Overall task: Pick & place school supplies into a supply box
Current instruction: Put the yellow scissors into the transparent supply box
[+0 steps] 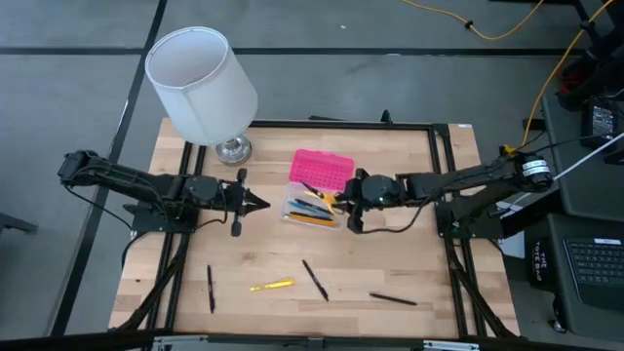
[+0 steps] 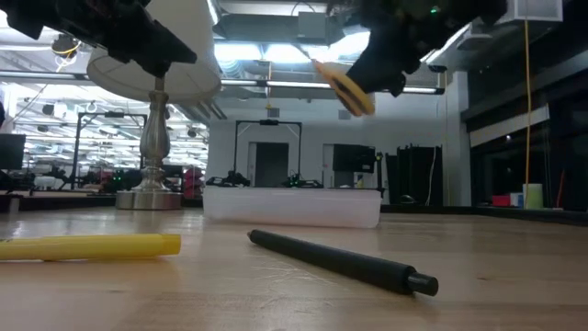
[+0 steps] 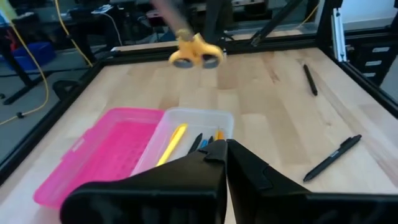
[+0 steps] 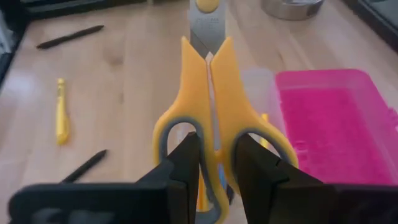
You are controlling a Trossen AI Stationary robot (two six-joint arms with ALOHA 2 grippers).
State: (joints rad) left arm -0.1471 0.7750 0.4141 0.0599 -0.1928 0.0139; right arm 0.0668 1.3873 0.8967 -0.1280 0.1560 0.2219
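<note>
The supply box lies open at the table's middle. Its pink lid [image 1: 322,168] is flat on the far side and its clear base [image 1: 312,209] holds several pens. My right gripper [image 4: 217,149] is shut on yellow-handled scissors [image 4: 208,93], which hang in the air by the base's right end [image 1: 336,200]. My left gripper [image 3: 225,149] [image 1: 255,203] hovers shut and holding nothing, left of the box. A yellow pen [image 1: 271,285] and three black pens [image 1: 315,280] lie flat on the near part of the table. My right gripper holds the scissors by their yellow handles [image 4: 211,134]. One finger [image 4: 186,165] sits at each finger loop, and the loops' inner bars are pinched between the fingers. It comes from the table's right, slanting down. The scissors lie along the fingers with blades pointing away, lifted clear of the table.
A white-shaded lamp [image 1: 202,83] stands on its metal foot [image 1: 232,148] at the far left, near the box lid. Black pens lie at the near left [image 1: 211,289] and near right [image 1: 393,298]. A black frame edges the wooden table [image 1: 419,244].
</note>
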